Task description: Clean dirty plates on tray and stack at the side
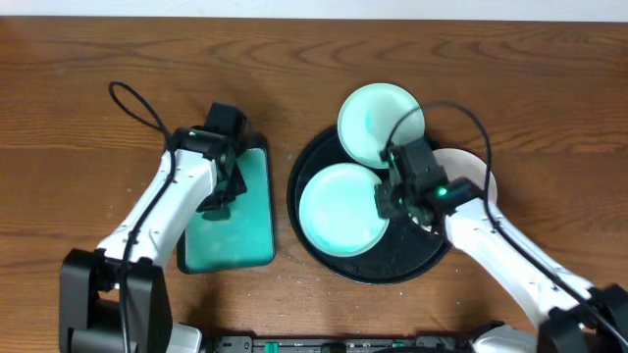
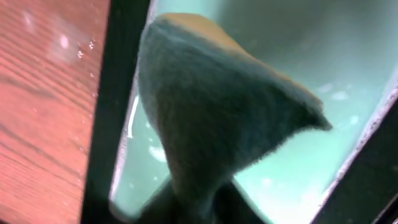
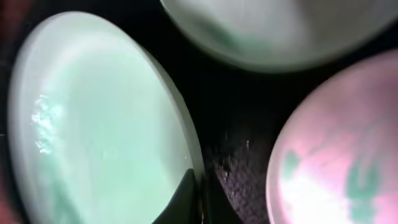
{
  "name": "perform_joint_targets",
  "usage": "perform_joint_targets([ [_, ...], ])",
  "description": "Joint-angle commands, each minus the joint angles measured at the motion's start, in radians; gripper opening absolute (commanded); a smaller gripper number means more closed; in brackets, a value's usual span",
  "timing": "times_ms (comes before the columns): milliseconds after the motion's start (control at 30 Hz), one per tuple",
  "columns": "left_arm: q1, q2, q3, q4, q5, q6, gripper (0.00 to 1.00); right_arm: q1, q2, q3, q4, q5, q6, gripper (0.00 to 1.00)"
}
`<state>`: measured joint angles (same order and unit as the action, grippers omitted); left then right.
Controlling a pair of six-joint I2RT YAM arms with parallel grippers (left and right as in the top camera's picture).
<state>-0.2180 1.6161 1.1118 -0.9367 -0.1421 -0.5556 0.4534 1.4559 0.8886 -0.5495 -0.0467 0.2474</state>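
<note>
Overhead, three plates [image 1: 342,208] flat, tray [image 1: 312,167]

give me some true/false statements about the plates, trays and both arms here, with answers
1. Three plates sit on or overlap the black tray. True.
2. The left gripper is over the black tray. False: it is over the teal tray.
3. The left gripper holds a grey-green sponge. True.
4. The right gripper hangs over bare wood. False: it is at the edge of the front mint plate.
5. The white plate lies left of both mint plates. False: it lies to their right.
</note>
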Motion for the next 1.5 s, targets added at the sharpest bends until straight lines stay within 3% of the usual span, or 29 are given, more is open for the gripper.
perform_joint_targets([
  [0,0.024,-0.033,0.019,-0.008,0.066,0.051,0.34,0.008,-0.031,0.137,-0.040,-0.006,-0.090,0.01],
  [200,0.090,-0.227,0.049,-0.050,0.120,0.050,0.64,0.095,-0.031,0.242,0.058,0.080,-0.162,0.01],
  [400,0.136,-0.492,0.049,-0.053,0.128,0.050,0.66,0.250,0.007,0.242,0.312,0.177,-0.225,0.01],
  [567,0.138,-0.692,0.049,-0.051,0.127,0.051,0.76,0.405,0.103,0.243,0.516,0.393,-0.354,0.01],
  [700,0.138,-0.796,0.049,-0.071,0.127,0.077,0.77,0.513,0.134,0.242,0.645,0.630,-0.480,0.01],
  [967,0.138,-0.861,0.049,-0.099,0.127,0.092,0.79,0.645,0.124,0.243,0.833,0.809,-0.729,0.01],
  [1233,0.138,-0.838,0.049,-0.099,0.127,0.092,0.80,0.715,0.117,0.243,0.977,0.880,-0.915,0.01],
  [1467,0.138,-0.821,0.049,-0.100,0.127,0.092,0.80,0.725,0.117,0.243,1.011,0.888,-0.963,0.01],
])
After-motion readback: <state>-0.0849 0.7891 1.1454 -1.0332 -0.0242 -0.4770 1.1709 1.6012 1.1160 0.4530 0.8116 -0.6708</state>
